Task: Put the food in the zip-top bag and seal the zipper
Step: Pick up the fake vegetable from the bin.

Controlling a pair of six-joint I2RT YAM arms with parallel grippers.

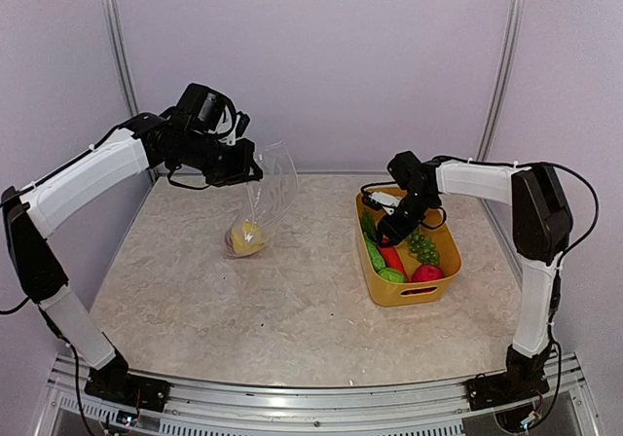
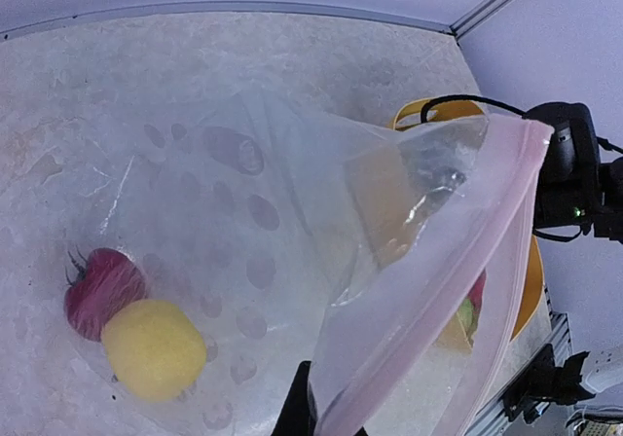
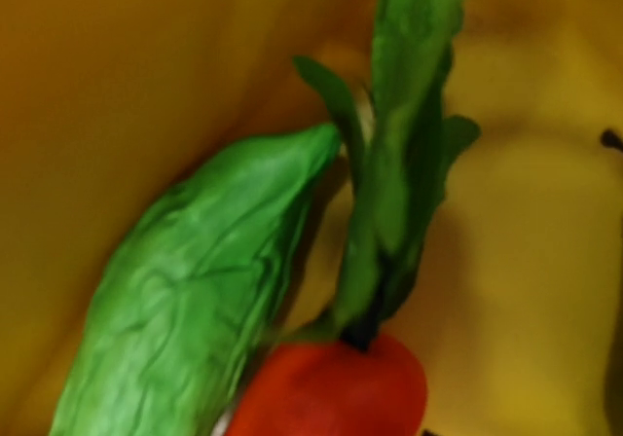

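Note:
My left gripper (image 1: pixel 245 173) is shut on the mouth edge of the clear zip-top bag (image 1: pixel 270 195) and holds it up, its bottom resting on the table. In the left wrist view the left gripper (image 2: pixel 319 418) pinches the bag (image 2: pixel 243 222) by its pinkish zipper strip (image 2: pixel 443 285). A yellow round fruit (image 2: pixel 154 348) and a red one (image 2: pixel 102 285) lie inside. My right gripper (image 1: pixel 392 228) reaches down into the yellow basket (image 1: pixel 443 246); its fingers are hidden. Close below it lie the green cucumber (image 3: pixel 185 309) and the red carrot (image 3: pixel 336 392) with its leafy stem.
The basket also holds green grapes (image 1: pixel 423 246), a red round fruit (image 1: pixel 426 273) and a green round one (image 1: pixel 391 275). The right arm (image 2: pixel 569 178) shows beyond the bag's mouth. A wall stands close behind the table.

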